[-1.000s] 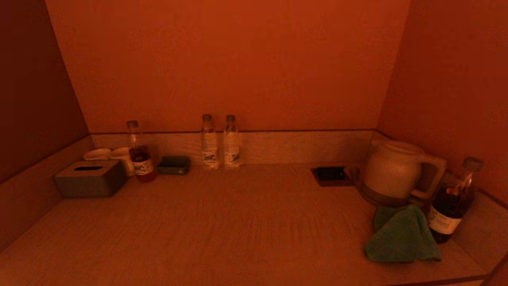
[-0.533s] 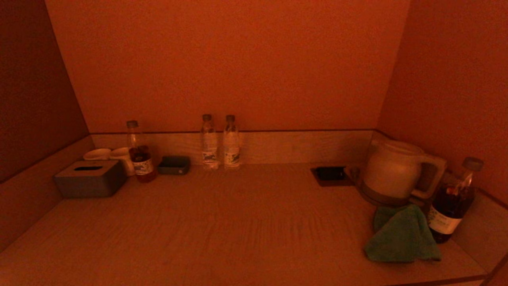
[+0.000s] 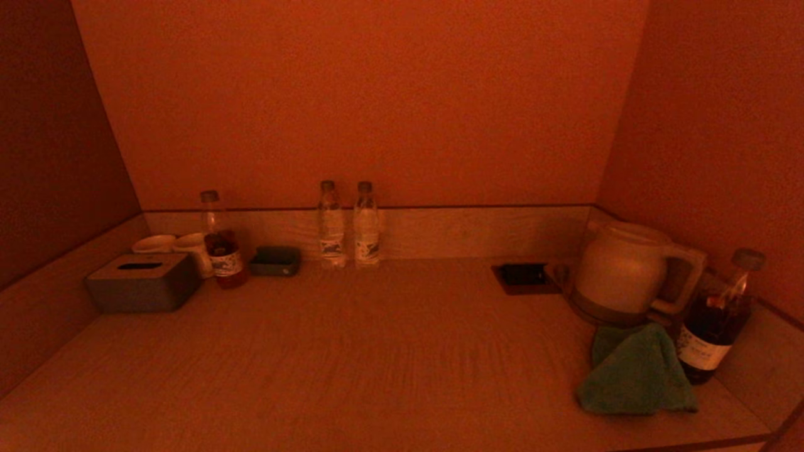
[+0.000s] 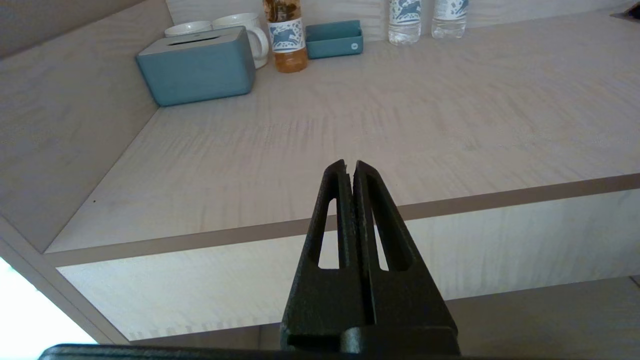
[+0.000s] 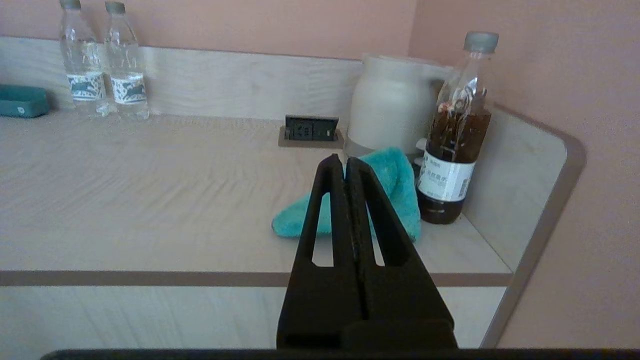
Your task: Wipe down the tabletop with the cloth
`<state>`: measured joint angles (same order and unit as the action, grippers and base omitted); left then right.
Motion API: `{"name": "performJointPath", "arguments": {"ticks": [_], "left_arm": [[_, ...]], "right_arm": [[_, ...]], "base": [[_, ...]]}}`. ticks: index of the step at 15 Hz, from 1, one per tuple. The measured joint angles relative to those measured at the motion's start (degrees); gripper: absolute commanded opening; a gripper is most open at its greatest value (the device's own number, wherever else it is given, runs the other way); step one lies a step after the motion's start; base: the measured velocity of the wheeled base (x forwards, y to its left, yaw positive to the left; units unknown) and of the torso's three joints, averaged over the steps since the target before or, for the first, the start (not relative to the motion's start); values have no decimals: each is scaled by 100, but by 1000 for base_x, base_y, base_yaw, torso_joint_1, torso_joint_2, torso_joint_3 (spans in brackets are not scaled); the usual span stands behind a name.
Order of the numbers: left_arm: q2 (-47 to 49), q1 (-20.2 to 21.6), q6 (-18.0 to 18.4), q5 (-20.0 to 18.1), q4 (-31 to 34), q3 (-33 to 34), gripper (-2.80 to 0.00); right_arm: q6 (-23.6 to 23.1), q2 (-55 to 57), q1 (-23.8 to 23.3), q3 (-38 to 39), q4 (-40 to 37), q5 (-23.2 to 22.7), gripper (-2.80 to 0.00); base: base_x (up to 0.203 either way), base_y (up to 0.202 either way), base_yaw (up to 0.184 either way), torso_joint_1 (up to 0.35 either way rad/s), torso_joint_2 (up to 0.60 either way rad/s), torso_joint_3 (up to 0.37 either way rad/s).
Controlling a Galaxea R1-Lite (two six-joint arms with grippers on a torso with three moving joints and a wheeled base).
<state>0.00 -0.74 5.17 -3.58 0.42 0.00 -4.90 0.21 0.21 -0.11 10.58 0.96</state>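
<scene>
The green cloth (image 3: pixel 634 373) lies crumpled on the pale wood-grain tabletop (image 3: pixel 377 358) at the front right, just in front of the pale kettle (image 3: pixel 622 270). It also shows in the right wrist view (image 5: pixel 400 185). My right gripper (image 5: pixel 345 160) is shut and empty, held off the table's front edge and pointing at the cloth. My left gripper (image 4: pixel 350 164) is shut and empty, held off the front edge on the left side. Neither gripper shows in the head view.
A dark drink bottle (image 3: pixel 716 320) stands right of the cloth by the raised rim. A socket panel (image 3: pixel 524 276) lies left of the kettle. Two water bottles (image 3: pixel 348 226) stand at the back. A grey tissue box (image 3: pixel 143 282), cups, a tea bottle (image 3: pixel 220 245) and a small tray (image 3: pixel 275 260) sit back left.
</scene>
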Motion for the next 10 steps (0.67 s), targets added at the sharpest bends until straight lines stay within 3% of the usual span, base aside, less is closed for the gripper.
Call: {"name": "performJointPath", "arguments": {"ticks": [10], "left_arm": [[0,-1,1,-1,2,0,-280]], "right_arm": [[78,0,0,9,-532,-25,-280]], "base": [[0,0,0,0,0,0]]}}
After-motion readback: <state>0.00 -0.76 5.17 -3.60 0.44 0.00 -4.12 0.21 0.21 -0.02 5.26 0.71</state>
